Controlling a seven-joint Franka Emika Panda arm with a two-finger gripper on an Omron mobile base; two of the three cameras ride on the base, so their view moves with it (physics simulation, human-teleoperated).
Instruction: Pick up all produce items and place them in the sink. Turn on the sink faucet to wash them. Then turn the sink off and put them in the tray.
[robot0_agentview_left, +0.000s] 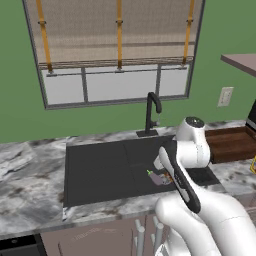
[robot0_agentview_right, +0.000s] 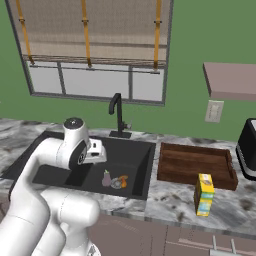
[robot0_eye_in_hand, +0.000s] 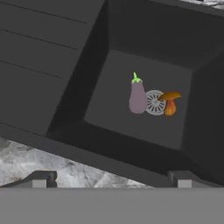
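Observation:
The sink (robot0_agentview_left: 95, 170) (robot0_agentview_right: 142, 152) (robot0_eye_in_hand: 52, 52) is a wide black basin. Both produce items lie on the floor of its deep part. The purple one with a green stem (robot0_eye_in_hand: 137, 97) (robot0_agentview_right: 106, 178) (robot0_agentview_left: 159, 178) lies left of the round steel drain (robot0_eye_in_hand: 154, 102). On the drain's other side stands the orange one (robot0_eye_in_hand: 169, 103) (robot0_agentview_right: 123, 181). My gripper (robot0_eye_in_hand: 113, 178) hangs open above the sink's near rim and holds nothing. The black sink faucet (robot0_agentview_left: 151, 112) (robot0_agentview_right: 118, 112) stands behind the basin, and no water shows. The brown tray (robot0_agentview_right: 195, 165) (robot0_agentview_left: 231, 144) sits right of the sink.
A yellow carton (robot0_agentview_right: 204, 194) stands on the marble counter (robot0_agentview_right: 175, 200) in front of the tray. A black appliance (robot0_agentview_right: 248, 150) is at the far right. A window with a blind fills the green wall behind the faucet. My arm hides part of the basin in both base views.

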